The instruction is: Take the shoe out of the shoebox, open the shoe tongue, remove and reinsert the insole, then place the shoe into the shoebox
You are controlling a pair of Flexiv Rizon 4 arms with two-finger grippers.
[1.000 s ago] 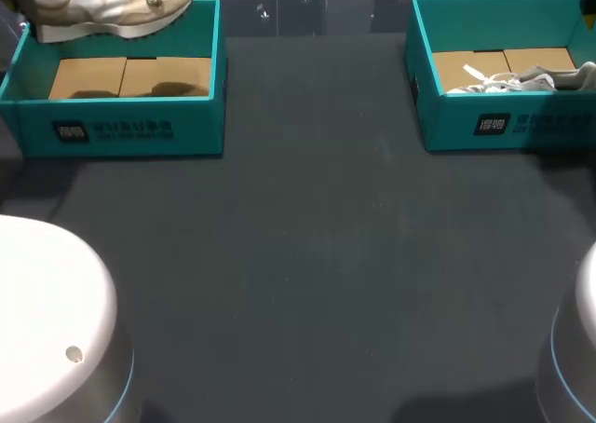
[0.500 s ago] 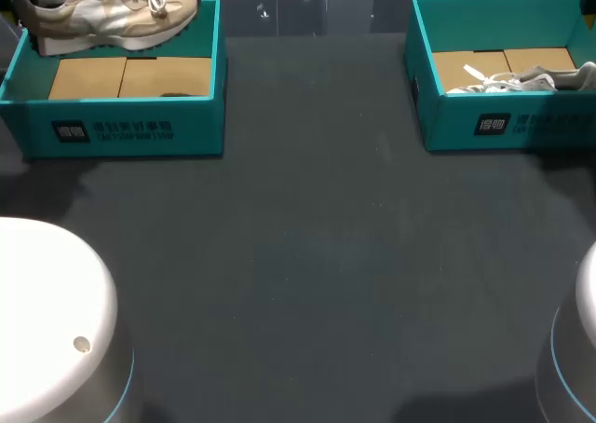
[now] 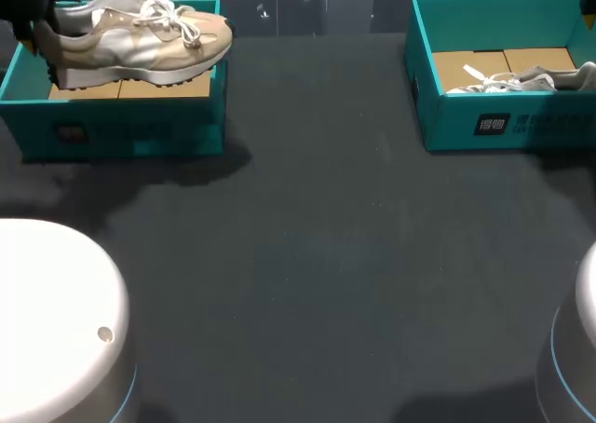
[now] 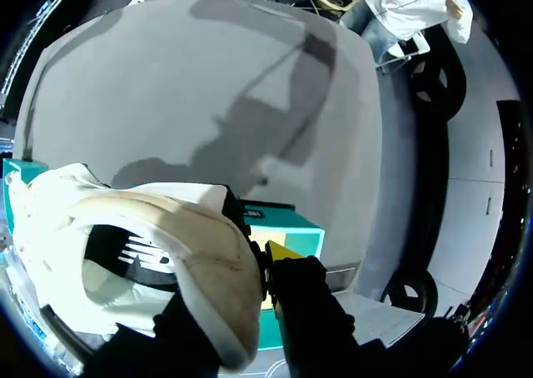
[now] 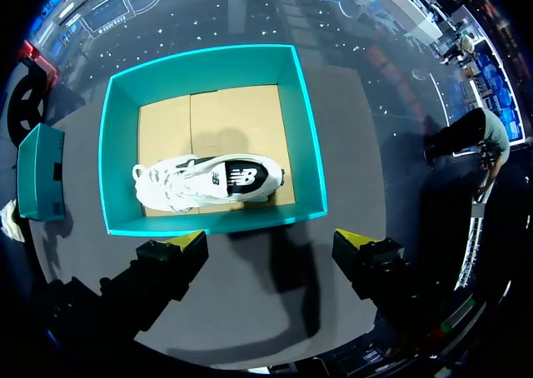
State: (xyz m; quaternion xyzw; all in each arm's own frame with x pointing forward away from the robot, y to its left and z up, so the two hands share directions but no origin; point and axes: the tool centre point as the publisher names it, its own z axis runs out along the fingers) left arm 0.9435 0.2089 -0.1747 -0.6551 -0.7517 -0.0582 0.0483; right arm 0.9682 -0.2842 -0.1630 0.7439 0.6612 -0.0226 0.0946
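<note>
At the far left of the table [image 3: 317, 255] the left shoebox [image 3: 112, 136] is seen, and the beige shoe [image 3: 140, 36] is held over it, sole down and about level. Its toe is pointed toward the middle of the table and reaches just past the box wall. In the left wrist view the left gripper [image 4: 246, 282] is closed on the heel of this shoe. One yellow-tipped finger is pressed against the outside of the heel; the other is hidden by the shoe and is judged to be inside the collar.

The first step, taking the shoe out of the box, is judged to be almost done. For the next move, the shoe must be carried to the bare middle of the table and set down on its sole, so that the tongue can be opened.

At the far right, the white shoe [image 5: 208, 182] is lying inside the right shoebox [image 5: 304, 136]. The right gripper [image 5: 271, 245] is held above this box with its fingers wide apart, and nothing is grasped by it.
</note>
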